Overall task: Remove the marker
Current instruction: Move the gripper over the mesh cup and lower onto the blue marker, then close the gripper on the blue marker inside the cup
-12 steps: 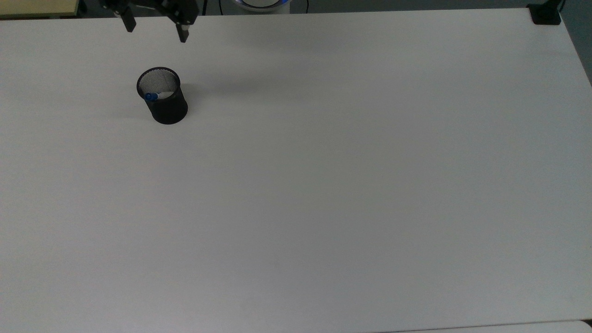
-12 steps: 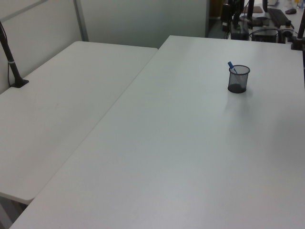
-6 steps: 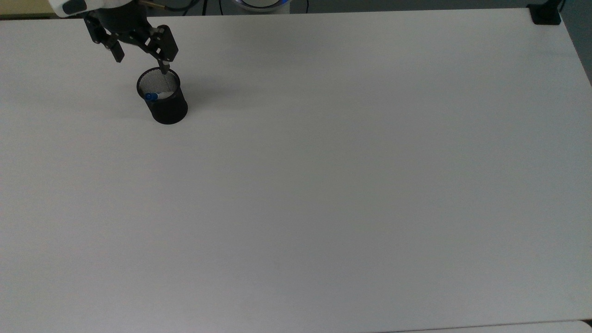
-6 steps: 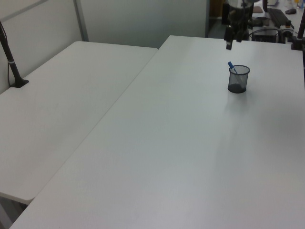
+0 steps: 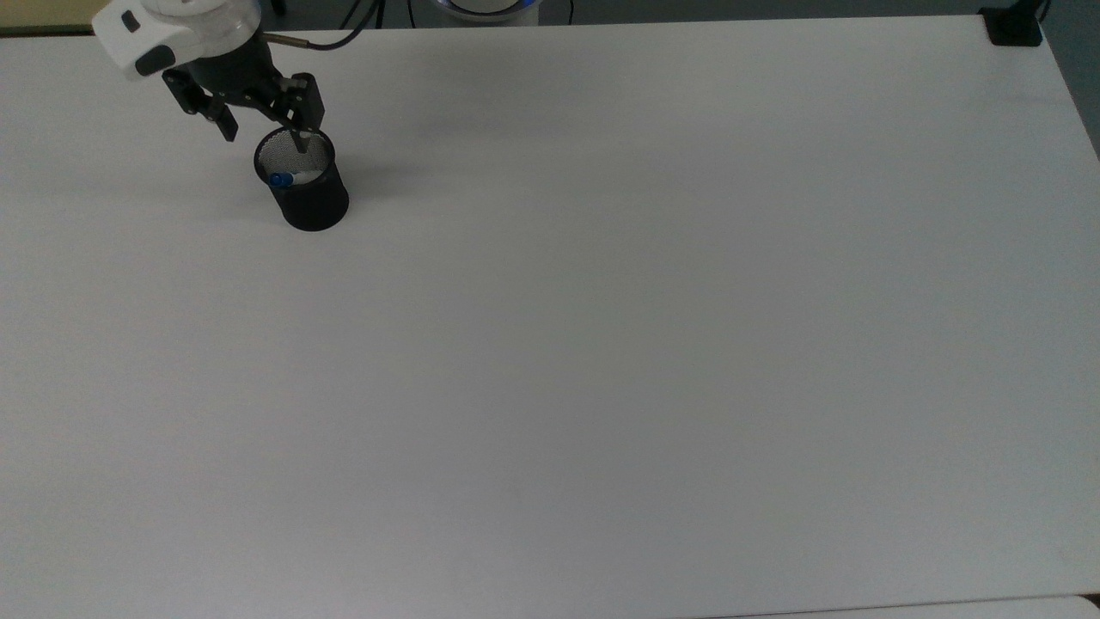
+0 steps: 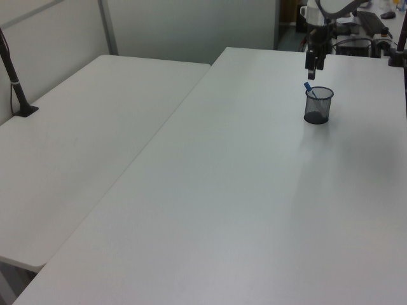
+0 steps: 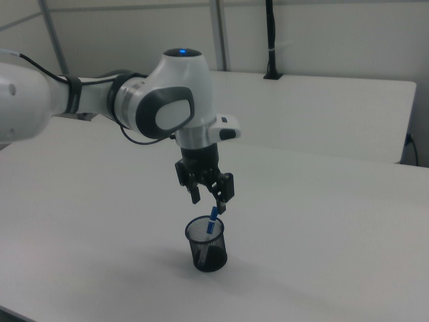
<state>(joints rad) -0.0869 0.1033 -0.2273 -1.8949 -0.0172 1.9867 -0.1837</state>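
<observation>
The marker (image 5: 281, 180) is leaning inside the black mesh cup (image 5: 311, 198) in the top view, blue cap against the rim on the top view's left, while the tool (image 5: 264, 134), its fingers spread wide and holding nothing, is now hanging just over the cup's far rim, having dropped from the table (image 5: 601, 344) edge within the last couple of seconds. In the left view the tool (image 6: 315, 68) is hovering just above the marker (image 6: 308, 89). In the right view the tool (image 7: 209, 200) is reaching the marker's (image 7: 211, 221) cap, so a grasp looks close.

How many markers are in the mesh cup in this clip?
1. The marker stands tilted in the black mesh cup, blue cap up above the rim, below the open pincer. Nothing else shows inside, though the mesh could hide something low.
</observation>
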